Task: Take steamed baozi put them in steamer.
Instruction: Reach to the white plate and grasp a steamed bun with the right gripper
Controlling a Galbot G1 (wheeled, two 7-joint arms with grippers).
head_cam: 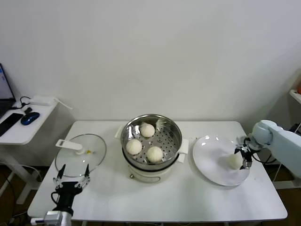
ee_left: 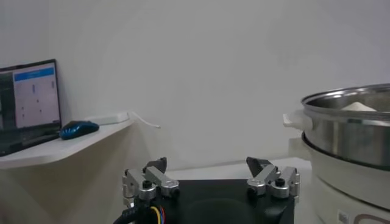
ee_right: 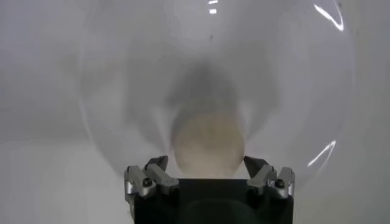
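Note:
The steel steamer (head_cam: 175, 134) stands mid-table on its white cooker base (head_cam: 149, 172) and holds three baozi (head_cam: 147, 130) (head_cam: 134, 146) (head_cam: 154, 153). The fourth baozi (head_cam: 233, 161) lies on the white plate (head_cam: 211, 167) at the right. My right gripper (head_cam: 244, 158) is down at that bun. In the right wrist view the gripper (ee_right: 206, 164) is open, one finger on each side of the bun (ee_right: 209, 140). I cannot tell if the fingers touch it. My left gripper (head_cam: 71, 181) is parked open and empty at the front left, and it also shows in the left wrist view (ee_left: 207, 165).
A round glass lid (head_cam: 81, 154) with a white handle lies on the table left of the steamer, just beyond my left gripper. A side table (head_cam: 19, 129) at the far left holds a mouse (head_cam: 29, 117), a phone and a laptop. The steamer wall (ee_left: 353, 131) shows in the left wrist view.

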